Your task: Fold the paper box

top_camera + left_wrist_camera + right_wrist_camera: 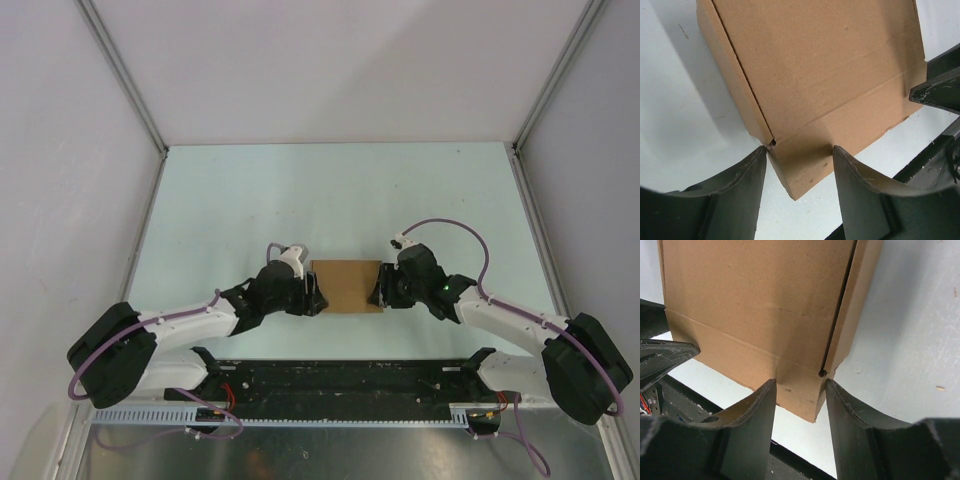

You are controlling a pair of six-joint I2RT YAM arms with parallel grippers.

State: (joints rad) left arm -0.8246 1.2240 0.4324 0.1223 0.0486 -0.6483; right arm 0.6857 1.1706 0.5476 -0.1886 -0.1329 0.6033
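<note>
A paper box (346, 286) on the table (300, 190); left end effector (800, 150) at its 9 o'clock, right end effector (801, 382) at 3 o'clock, each straddling a corner, grip impossible to tell.

the left arm (190, 328) and the right arm (512, 322) were white tubes with bulky black joints (110, 355), a purple cable (440, 220) strung along each. the left hand (316, 296) and right hand (380, 291) were matte black, their broad curved fingers (740, 195) scuffed pale at the edges.
</note>
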